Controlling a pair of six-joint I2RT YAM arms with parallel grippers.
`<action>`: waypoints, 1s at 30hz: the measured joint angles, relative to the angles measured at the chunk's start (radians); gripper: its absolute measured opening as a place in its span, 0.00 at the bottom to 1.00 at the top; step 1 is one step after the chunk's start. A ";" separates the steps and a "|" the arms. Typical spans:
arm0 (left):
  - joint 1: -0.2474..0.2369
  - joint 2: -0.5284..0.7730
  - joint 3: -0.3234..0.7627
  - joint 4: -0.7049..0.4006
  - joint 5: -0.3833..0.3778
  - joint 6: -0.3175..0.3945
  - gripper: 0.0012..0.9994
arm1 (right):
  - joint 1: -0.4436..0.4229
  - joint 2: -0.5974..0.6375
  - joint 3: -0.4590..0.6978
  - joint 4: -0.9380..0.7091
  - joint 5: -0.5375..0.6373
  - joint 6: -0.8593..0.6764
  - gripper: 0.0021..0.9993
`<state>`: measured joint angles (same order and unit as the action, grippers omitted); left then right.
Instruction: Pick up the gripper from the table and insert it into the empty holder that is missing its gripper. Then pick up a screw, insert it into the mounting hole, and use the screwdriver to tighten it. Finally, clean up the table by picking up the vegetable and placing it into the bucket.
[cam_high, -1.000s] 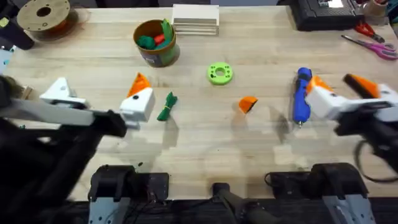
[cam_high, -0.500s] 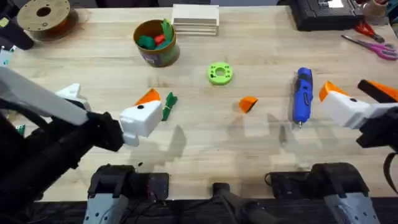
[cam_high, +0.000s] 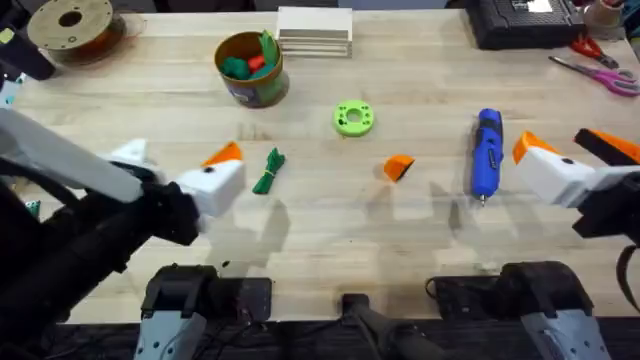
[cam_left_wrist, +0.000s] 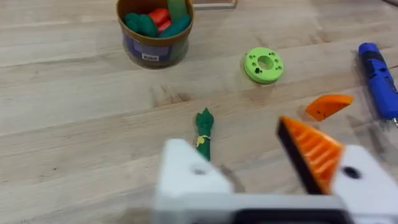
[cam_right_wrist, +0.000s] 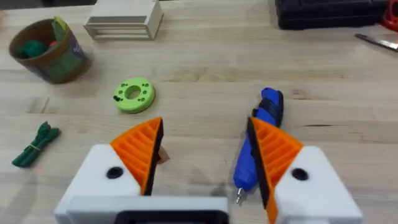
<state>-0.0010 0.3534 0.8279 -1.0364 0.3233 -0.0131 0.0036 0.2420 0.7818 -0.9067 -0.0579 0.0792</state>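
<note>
Your loose orange gripper (cam_high: 398, 168) lies just right of centre on the desk (cam_high: 330, 225), untouched. Your left tool (cam_high: 176, 168) sits spread at the left; its wrist view shows what the overhead cannot, a bare white holder (cam_left_wrist: 186, 174) facing one orange finger. The vegetable (cam_high: 269, 171) lies just right of that tool, the bucket (cam_high: 251, 68) at upper centre-left. Your right tool (cam_high: 572, 147) hangs spread at the right edge, with the screwdriver (cam_high: 486, 153) beside it.
</note>
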 joint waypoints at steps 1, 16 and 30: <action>0.000 0.000 0.000 0.000 0.000 0.000 0.73 | 0.000 0.000 0.000 0.000 0.000 0.000 0.79; 0.000 0.000 0.000 -0.127 0.002 -0.005 0.99 | 0.000 0.000 0.000 0.000 0.000 0.000 0.79; -0.023 -0.058 -0.341 0.686 0.186 -0.002 0.99 | 0.000 0.000 0.000 0.000 0.000 0.001 0.79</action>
<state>-0.0242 0.2955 0.4865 -0.3503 0.5089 -0.0150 0.0036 0.2420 0.7818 -0.9070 -0.0582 0.0799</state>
